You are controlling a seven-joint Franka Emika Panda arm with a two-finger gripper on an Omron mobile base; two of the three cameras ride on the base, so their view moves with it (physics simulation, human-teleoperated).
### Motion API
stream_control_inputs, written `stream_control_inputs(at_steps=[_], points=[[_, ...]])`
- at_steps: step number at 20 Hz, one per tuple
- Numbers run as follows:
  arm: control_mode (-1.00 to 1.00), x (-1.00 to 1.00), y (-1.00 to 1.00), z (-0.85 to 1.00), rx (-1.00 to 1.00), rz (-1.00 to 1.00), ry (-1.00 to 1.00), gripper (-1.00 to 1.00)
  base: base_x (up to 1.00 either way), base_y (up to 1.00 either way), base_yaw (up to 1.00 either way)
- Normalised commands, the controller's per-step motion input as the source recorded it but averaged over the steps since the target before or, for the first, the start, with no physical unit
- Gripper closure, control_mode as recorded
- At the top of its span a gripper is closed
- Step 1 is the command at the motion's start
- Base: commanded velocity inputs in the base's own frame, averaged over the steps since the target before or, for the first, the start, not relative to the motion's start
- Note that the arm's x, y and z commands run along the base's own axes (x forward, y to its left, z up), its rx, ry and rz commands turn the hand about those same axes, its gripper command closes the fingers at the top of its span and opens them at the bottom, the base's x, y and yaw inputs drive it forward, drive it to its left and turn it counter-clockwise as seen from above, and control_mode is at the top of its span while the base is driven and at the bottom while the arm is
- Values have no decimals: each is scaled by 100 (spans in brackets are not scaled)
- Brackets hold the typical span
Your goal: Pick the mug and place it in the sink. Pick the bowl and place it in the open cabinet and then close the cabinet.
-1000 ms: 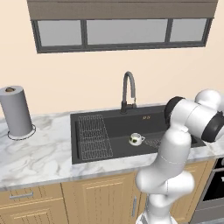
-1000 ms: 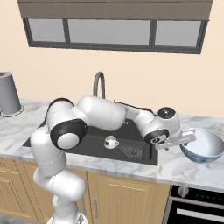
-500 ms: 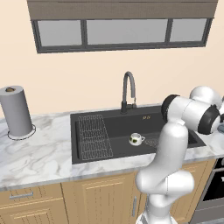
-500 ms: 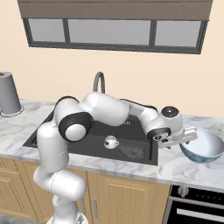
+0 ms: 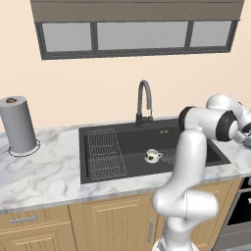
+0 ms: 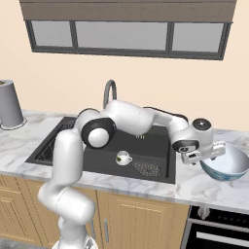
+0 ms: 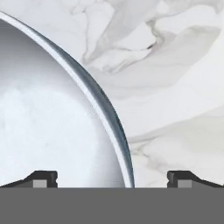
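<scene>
The bowl (image 6: 224,163) sits on the marble bench (image 6: 194,185) just right of the sink (image 6: 104,148); in the left base view the picture's right edge cuts most of it off. The claw (image 7: 112,177) is spread wide, one fingertip (image 7: 41,178) over the bowl's inside, the other over the bench, straddling the rim and pinching nothing. The mug (image 5: 152,156) stands inside the sink, beside the drain grate (image 6: 147,168).

The worktop (image 6: 204,187) was white marble with grey veining. The sink (image 5: 132,147) was black, and the mug (image 6: 123,157) in it was glossy white. The bowl (image 6: 228,163) was white inside with a blue-grey rim. The paper-towel roll (image 5: 17,125) was grey. The lower cabinets (image 5: 112,225) were light wood.
</scene>
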Motion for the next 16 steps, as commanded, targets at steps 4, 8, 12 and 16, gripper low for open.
stream_control_inputs(at_steps=[4,8,12,16], points=[[-100,19,-24,-27,7,3,2,-100,0,0,0],[-100,0,-1,-48,3,0,0,100,0,0,0],[-100,-33,12,-31,0,0,0,100,0,0,0],[-100,-62,94,-35,-7,4,0,100,0,0,0]])
